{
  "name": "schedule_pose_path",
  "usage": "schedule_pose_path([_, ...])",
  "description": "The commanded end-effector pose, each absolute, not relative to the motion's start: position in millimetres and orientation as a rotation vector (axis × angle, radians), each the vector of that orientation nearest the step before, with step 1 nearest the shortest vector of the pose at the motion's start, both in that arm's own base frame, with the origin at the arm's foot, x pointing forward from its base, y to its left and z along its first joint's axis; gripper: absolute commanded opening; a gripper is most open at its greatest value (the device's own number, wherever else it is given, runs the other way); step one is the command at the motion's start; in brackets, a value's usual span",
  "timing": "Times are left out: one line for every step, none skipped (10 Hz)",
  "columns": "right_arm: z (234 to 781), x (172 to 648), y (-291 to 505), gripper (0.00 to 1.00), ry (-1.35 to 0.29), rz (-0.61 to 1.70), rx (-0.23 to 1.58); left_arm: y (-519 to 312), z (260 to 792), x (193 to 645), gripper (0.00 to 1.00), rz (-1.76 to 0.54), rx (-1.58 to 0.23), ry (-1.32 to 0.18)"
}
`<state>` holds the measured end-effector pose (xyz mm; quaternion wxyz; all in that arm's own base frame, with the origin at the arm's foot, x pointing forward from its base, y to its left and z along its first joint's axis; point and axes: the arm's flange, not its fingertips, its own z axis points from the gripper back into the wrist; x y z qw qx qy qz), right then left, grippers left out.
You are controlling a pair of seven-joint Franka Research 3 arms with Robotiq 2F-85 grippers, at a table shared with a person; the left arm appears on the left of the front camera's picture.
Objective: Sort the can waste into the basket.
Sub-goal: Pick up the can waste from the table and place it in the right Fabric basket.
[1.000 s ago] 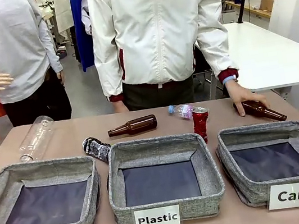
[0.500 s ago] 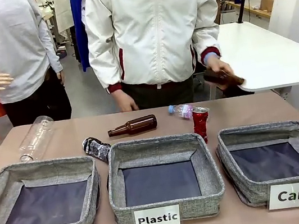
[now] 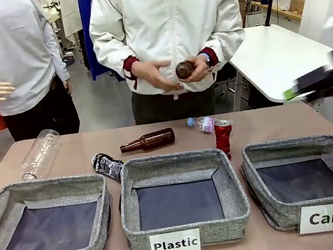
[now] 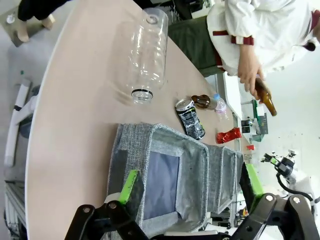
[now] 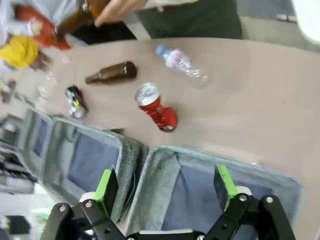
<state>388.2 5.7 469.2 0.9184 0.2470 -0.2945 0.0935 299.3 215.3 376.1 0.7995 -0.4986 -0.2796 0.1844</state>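
Grey woven fabric walls the Can basket [image 3: 296, 142] at the near right corner of the table [image 3: 267, 123], and nothing lies in it yet. The right gripper [image 5: 165, 186], jaws spread wide and empty, hangs high by the table's right edge, looking down on that basket. The left gripper [image 4: 190, 182], just as wide apart and holding nothing, hangs by the left edge near the Bottle basket [image 3: 37, 187].

The red can [image 3: 223, 136] stands upright mid-table, just behind the gap between the Plastic basket [image 3: 175, 160] and the Can basket. The dark can [image 3: 107, 166] lies just beside the Plastic basket's far left corner.

The red can looks the natural first pick for the right arm. It should move left to the can while coming down, close across the crumpled waist and keep off the basket wall in front and the small plastic bottle [image 3: 199, 123] behind. It should then lift above the rim before crossing.

The tally is two cans, three baskets and two clear plastic bottles, the large clear bottle [image 3: 40, 154] being at the far left corner. There are also two brown glass bottles: a brown bottle [image 3: 149, 141] lying mid-table and a second brown bottle [image 3: 184, 69] in the person's hands [image 3: 157, 74] at the far edge
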Motion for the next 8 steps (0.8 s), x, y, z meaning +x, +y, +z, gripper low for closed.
schedule_pose_path([426.0, 419.2, 46.2, 1.0, -0.577, 0.25, 0.393, 217.4, 374.5, 300.2, 1.0, 0.375, -1.085, -0.63])
schedule_pose_path([418.0, 429.1, 60.9, 1.0, -0.571, 0.275, 0.382, 217.4, 374.5, 300.2, 1.0, 0.375, -1.085, -0.63])
schedule_pose_path([416.6, 429.5, 62.3, 1.0, -0.561, 0.276, 0.399, 217.4, 374.5, 300.2, 1.0, 0.375, -1.085, -0.63])
schedule_pose_path([419.0, 425.4, 53.3, 1.0, -0.575, 0.249, 0.41, 217.4, 374.5, 300.2, 1.0, 0.375, -1.085, -0.63])
schedule_pose_path([424.8, 414.5, 43.1, 1.0, -0.542, 0.192, 0.453, 217.4, 374.5, 300.2, 1.0, 0.375, -1.085, -0.63])
schedule_pose_path([405.4, 421.9, 72.7, 1.0, -0.549, 0.289, 0.382, 217.4, 374.5, 300.2, 1.0, 0.375, -1.085, -0.63])
schedule_pose_path([405.4, 421.9, 72.7, 1.0, -0.549, 0.289, 0.382, 217.4, 374.5, 300.2, 1.0, 0.375, -1.085, -0.63])
schedule_pose_path([408.8, 422.5, 55.4, 1.0, -0.547, 0.25, 0.402, 217.4, 374.5, 300.2, 1.0, 0.375, -1.085, -0.63])
